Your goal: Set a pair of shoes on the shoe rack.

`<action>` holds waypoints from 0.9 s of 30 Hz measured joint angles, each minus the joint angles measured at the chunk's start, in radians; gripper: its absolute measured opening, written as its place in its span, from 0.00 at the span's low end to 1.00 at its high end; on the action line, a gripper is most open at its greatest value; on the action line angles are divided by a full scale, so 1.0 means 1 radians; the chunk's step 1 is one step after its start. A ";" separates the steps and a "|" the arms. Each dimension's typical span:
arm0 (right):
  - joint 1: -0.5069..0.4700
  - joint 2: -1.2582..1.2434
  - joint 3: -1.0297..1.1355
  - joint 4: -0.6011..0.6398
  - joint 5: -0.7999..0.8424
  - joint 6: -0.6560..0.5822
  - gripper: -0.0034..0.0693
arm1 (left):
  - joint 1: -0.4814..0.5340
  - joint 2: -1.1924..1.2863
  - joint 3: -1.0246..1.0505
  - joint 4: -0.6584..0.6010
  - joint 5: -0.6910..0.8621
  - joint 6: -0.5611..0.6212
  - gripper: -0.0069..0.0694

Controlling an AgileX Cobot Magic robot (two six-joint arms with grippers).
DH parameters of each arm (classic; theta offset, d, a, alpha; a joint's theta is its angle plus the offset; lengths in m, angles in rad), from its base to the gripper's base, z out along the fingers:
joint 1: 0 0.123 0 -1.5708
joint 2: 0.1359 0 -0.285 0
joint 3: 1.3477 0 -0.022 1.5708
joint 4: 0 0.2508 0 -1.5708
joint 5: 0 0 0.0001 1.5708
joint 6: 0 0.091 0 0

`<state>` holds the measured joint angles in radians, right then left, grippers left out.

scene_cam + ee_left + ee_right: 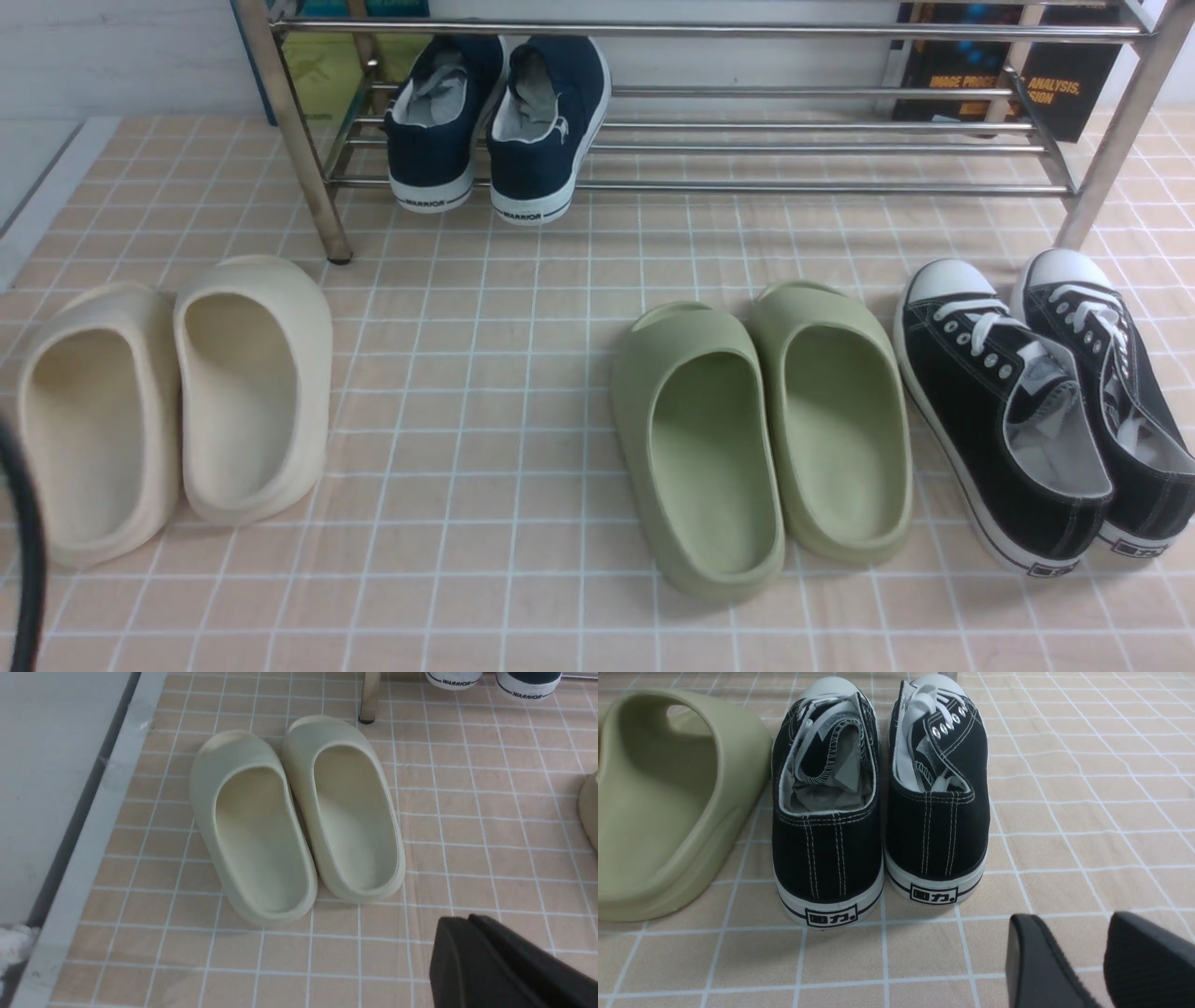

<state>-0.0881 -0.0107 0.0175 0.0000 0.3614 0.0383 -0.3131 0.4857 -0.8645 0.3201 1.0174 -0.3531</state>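
Observation:
The pair of shoes, navy slip-ons with white soles, stands side by side on the lower bars of the shoe rack (794, 147) at its left end, heels toward me: one shoe (431, 140) and the other (546, 149). In the left wrist view only their heels (527, 685) show, beside a rack leg (369, 697). My left gripper (460, 924) hangs over the tiled mat, shut on nothing, near the cream slides. My right gripper (1071, 921) is open and empty, just on my side of the black sneakers. Neither gripper appears in the front view.
Two cream slides (168, 411) lie at the left front, two green slides (766, 429) in the middle, and two black lace-up sneakers (1027, 401) at the right. Books (1008, 75) stand behind the rack. The mat's left edge (88, 858) borders a grey strip.

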 joint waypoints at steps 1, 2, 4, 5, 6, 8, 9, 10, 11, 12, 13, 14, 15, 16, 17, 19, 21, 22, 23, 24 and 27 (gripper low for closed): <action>0.000 0.000 0.000 0.000 0.000 0.000 0.38 | 0.000 -0.087 0.046 0.000 0.000 -0.018 0.12; 0.000 0.000 0.000 0.000 0.000 0.000 0.38 | 0.000 -0.118 0.062 -0.002 0.000 -0.023 0.13; 0.000 0.000 0.000 0.000 0.000 0.000 0.38 | 0.000 -0.180 0.090 -0.003 0.000 -0.026 0.13; 0.000 0.000 0.000 0.000 0.000 0.000 0.38 | 0.000 -0.209 0.101 -0.003 0.000 -0.026 0.13; 0.000 0.000 0.000 0.000 0.000 0.000 0.38 | 0.000 -0.235 0.112 -0.003 0.000 -0.026 0.13; 0.000 0.000 0.000 0.000 0.000 0.000 0.38 | 0.000 -0.272 0.131 -0.002 0.000 -0.026 0.14; 0.000 0.000 0.000 0.000 0.000 0.000 0.38 | 0.000 -0.288 0.146 -0.002 0.002 -0.026 0.14; 0.000 0.000 0.000 -0.006 0.000 0.000 0.38 | 0.000 -0.300 0.154 -0.002 0.006 -0.026 0.14; 0.000 0.000 0.000 0.000 0.000 0.000 0.38 | 0.000 -0.302 0.158 -0.002 0.007 -0.026 0.14; 0.000 0.000 0.000 0.000 0.000 0.000 0.38 | 0.000 -0.311 0.164 0.003 0.015 -0.026 0.14; 0.000 0.000 0.000 0.000 0.000 0.000 0.38 | 0.000 -0.316 0.167 0.004 0.021 -0.026 0.14; 0.000 0.000 0.000 0.000 0.000 0.000 0.38 | 0.000 -0.316 0.167 0.004 0.021 -0.026 0.14; 0.000 0.000 0.000 0.000 0.000 0.000 0.38 | 0.000 -0.317 0.167 0.003 0.023 -0.026 0.14; 0.000 0.000 0.000 -0.006 0.000 0.000 0.38 | 0.000 -0.317 0.168 0.003 0.024 -0.026 0.14; 0.000 0.000 0.000 0.000 0.000 0.000 0.38 | 0.000 -0.317 0.168 0.003 0.025 -0.025 0.14; 0.000 0.000 0.000 0.000 0.000 0.000 0.38 | 0.000 -0.317 0.168 0.003 0.033 -0.024 0.14; 0.000 0.000 0.000 0.000 0.000 0.000 0.38 | 0.000 -0.320 0.178 0.003 0.026 -0.024 0.14; 0.000 0.000 0.000 0.000 0.000 0.000 0.38 | 0.000 -0.320 0.180 0.003 0.024 -0.024 0.14; 0.000 0.000 0.000 0.000 0.000 0.000 0.38 | 0.001 -0.326 0.197 0.003 0.005 -0.024 0.14; 0.000 0.000 0.000 0.000 0.000 0.000 0.38 | 0.013 -0.341 0.232 -0.001 -0.042 -0.024 0.14; 0.000 0.000 0.000 0.000 0.000 0.000 0.38 | 0.089 -0.374 0.345 -0.023 -0.195 -0.024 0.12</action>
<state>-0.0881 -0.0107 0.0175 0.0000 0.3614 0.0383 -0.2245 0.1113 -0.5194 0.2967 0.8226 -0.3772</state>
